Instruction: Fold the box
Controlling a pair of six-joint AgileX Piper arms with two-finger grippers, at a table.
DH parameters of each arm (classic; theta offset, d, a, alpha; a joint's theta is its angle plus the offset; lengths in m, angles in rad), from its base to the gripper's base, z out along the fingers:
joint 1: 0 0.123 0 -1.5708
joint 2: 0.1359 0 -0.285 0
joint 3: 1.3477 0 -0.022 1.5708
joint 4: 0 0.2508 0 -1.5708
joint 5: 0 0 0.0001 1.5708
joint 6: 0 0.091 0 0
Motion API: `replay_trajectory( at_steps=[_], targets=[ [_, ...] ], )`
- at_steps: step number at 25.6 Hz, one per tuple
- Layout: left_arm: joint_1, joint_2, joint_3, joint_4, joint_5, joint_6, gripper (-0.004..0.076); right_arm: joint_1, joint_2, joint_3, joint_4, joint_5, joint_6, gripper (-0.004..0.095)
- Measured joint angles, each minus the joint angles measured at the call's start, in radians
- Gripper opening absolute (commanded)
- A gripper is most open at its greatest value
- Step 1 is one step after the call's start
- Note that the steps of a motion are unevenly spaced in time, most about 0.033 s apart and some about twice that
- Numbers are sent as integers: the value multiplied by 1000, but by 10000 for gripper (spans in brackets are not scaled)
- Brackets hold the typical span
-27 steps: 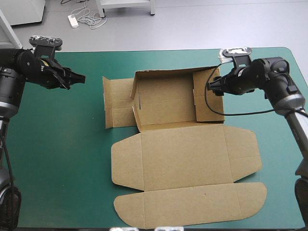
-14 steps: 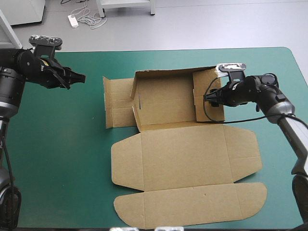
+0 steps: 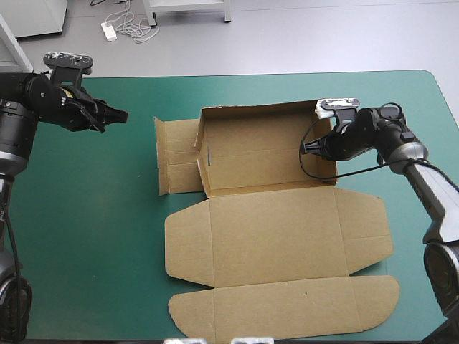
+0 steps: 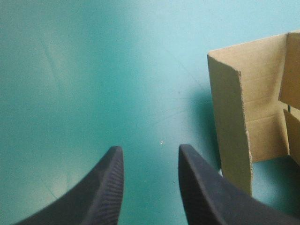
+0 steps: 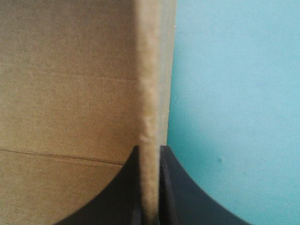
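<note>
Since the earlier frame my right pincer (image 3: 307,147) has swung in toward the box (image 3: 276,233). The right flap that lay folded inside now stands upright as a wall. That pincer is all but pressed together, pinching the wall's top edge. The box sits mid-worktop (image 3: 86,236), lid flat on the near side. My left pincer (image 3: 120,115) hangs spread over the teal-green cover, well apart from the box's left flap.

The right pincer (image 3: 305,148) sits further in over the box (image 3: 265,229) than just before, and nearer its front fold. The box's right flap (image 5: 152,93), earlier showing its broad face, now stands upright, its edge nipped between the black fingers (image 5: 124,192).
</note>
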Motion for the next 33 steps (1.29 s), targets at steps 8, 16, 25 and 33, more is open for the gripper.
replay_trajectory(
  at_steps=[8, 16, 25, 33],
  targets=[
    [0, 0, 0, 0, -17, 0, 277, 0, 0, -226, -15, 368, 70, -15],
    [0, 0, 0, -8, -25, 0, 277, 0, 98, -239, -33, 391, 138, -15],
    [0, 33, 0, -11, -4, 0, 277, 0, 199, -250, -38, 381, 142, -15],
    [0, 39, 61, -12, -19, 16, 277, 0, 239, -260, -43, 356, 127, 338]
  ],
)
